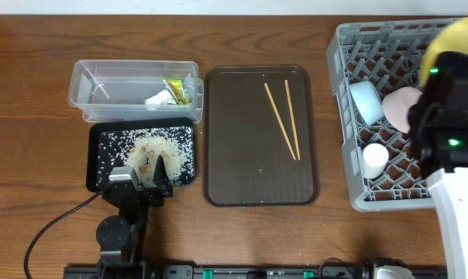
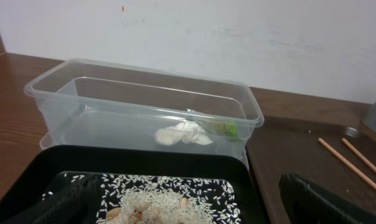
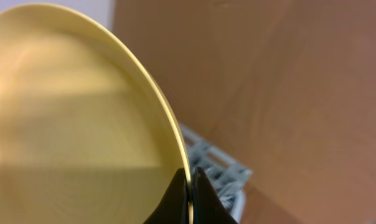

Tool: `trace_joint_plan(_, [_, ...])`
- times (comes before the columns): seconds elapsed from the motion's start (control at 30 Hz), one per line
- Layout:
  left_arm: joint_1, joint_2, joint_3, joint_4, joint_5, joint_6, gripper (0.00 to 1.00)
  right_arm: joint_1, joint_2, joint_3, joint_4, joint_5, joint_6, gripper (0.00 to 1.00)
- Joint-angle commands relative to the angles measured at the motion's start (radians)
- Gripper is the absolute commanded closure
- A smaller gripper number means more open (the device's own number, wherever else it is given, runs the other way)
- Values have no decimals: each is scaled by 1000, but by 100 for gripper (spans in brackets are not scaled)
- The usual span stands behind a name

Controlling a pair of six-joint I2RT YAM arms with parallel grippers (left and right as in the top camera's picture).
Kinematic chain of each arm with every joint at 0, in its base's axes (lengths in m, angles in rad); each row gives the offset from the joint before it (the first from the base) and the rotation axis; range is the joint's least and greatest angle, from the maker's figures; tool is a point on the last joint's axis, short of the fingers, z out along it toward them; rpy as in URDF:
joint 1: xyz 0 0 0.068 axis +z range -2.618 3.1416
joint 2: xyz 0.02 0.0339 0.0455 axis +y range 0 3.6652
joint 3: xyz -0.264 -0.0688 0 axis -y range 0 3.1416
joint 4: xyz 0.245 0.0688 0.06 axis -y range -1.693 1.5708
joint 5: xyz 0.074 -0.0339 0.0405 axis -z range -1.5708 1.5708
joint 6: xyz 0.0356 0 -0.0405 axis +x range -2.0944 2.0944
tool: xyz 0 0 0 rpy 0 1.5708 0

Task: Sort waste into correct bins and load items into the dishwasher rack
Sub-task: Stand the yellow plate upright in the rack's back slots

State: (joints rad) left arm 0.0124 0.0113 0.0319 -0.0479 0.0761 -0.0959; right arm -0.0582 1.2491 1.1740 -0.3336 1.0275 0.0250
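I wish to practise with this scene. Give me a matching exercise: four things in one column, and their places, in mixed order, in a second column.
Things:
1. chopsticks
2. rice grains
3. snack wrapper
4. pale-yellow plate

Places:
A. in the clear tub
B. held by the right gripper
C. on the brown serving tray
D. in the black tray

Pairs: 1-C, 2-D, 3-A, 4-B.

Overhead camera looks straight down on the whole table (image 1: 32, 46). Left wrist camera sits low and close, facing the clear tub (image 2: 113, 118) across the black tray (image 2: 113, 158) — both shared with overhead. Right wrist camera is tight against the yellow plate (image 3: 63, 124).
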Motion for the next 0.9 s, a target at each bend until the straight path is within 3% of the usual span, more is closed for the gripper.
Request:
trace_joint_plan(0.0, [5,-5,-28,-14,10,13,7,-90,32,2,31,46,-137,99])
trace_joint_plan(0.33, [5,-5,-28,-14,10,13,7,-193,219,2,79,30,-173,99])
trace_joint_plan(0.57, [5,-5,-28,-14,10,13,7,-140,364,2,186,29,-343,99])
trace_joint_plan(0.77, [5,-5,-28,-14,10,13,7,-48,419,2,192,-97,-509,99])
trace_joint_plan(0.87, [5,-5,-28,-14,10,13,7,-10,426,2,191,-96,-546,95])
